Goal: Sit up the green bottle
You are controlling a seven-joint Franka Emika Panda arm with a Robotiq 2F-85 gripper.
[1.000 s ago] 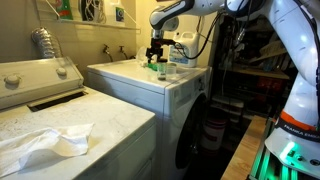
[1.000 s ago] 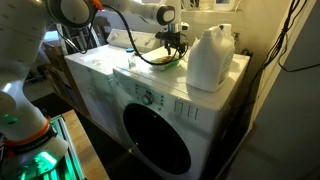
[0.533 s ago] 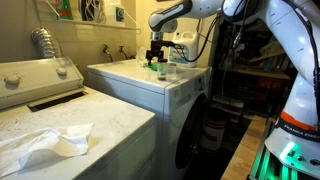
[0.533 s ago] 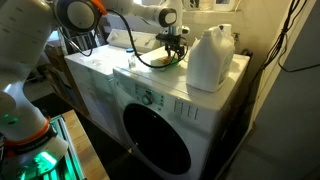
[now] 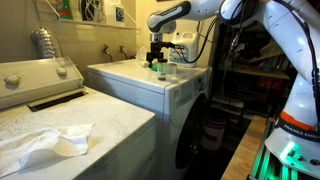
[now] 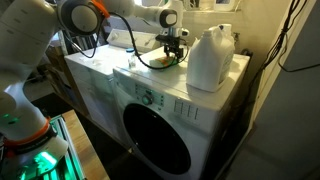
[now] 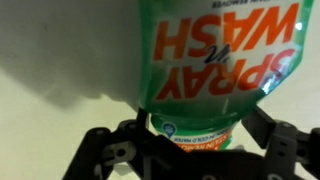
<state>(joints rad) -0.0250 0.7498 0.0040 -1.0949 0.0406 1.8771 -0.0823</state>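
Note:
The green bottle (image 7: 215, 50) fills the wrist view, with orange "SPRAY n WASH" lettering upside down. My gripper (image 7: 198, 135) has a dark finger against each side of its narrower lower part and is only starting to close. In both exterior views the gripper (image 5: 155, 52) (image 6: 175, 42) points down at the back of the white washer top (image 6: 110, 62). The green bottle (image 5: 158, 68) (image 6: 171, 59) sits low under the fingers at the washer's surface. It is lying on its side.
A big white jug (image 6: 210, 58) with a blue label stands on the washer top just beside the gripper; it also shows behind the gripper (image 5: 183, 47). A wall is close behind. A white cloth (image 5: 45, 143) lies on the neighbouring machine.
The gripper has shifted only slightly over the bottle; the jug and the rest have not moved.

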